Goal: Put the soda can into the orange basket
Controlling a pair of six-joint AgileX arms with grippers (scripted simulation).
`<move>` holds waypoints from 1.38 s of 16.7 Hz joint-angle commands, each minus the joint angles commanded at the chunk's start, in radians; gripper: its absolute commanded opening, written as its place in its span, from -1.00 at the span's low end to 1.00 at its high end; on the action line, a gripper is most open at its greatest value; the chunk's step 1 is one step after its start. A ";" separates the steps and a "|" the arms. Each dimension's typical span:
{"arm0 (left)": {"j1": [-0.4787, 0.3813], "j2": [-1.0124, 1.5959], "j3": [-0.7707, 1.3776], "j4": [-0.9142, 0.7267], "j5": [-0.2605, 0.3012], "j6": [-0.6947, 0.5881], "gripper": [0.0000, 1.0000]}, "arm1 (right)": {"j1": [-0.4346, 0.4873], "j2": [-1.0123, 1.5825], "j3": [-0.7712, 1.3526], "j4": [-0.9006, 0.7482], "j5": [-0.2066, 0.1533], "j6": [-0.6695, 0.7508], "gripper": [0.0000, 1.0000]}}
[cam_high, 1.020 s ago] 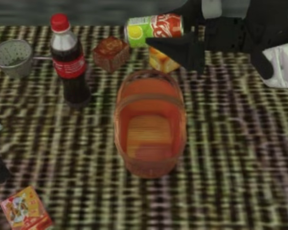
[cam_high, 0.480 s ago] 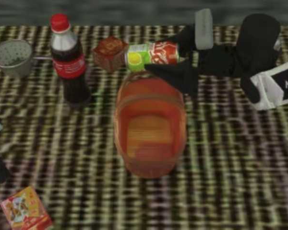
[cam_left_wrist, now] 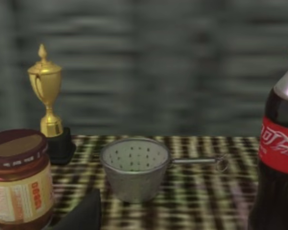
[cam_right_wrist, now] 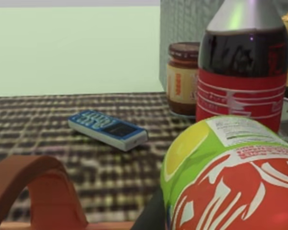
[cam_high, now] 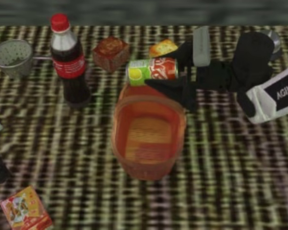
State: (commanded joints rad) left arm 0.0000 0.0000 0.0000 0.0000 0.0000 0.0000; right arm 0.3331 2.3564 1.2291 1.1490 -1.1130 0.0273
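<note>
One of our grippers, the right gripper point(cam_high: 181, 76), is clamped on the soda can point(cam_high: 152, 71), held sideways over the orange basket's point(cam_high: 180, 139) far rim; our left arm sits parked beyond the basket's left.

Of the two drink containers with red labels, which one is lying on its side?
The soda can, held sideways by the right gripper above the orange basket rim. The cola bottle stands upright on the table.
</note>
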 joint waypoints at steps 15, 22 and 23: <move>0.000 0.000 0.000 0.000 0.000 0.000 1.00 | 0.000 0.000 0.000 0.000 0.000 0.000 1.00; 0.000 0.000 0.000 0.000 0.000 0.000 1.00 | -0.004 -0.001 0.001 0.000 0.000 0.000 1.00; -0.003 0.009 0.009 -0.008 0.001 0.005 1.00 | -0.004 -0.010 -0.006 -0.005 0.004 -0.001 1.00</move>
State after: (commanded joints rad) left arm -0.0035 0.0088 0.0088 -0.0082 0.0009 0.0049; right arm 0.3286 2.3465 1.2232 1.1441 -1.1093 0.0261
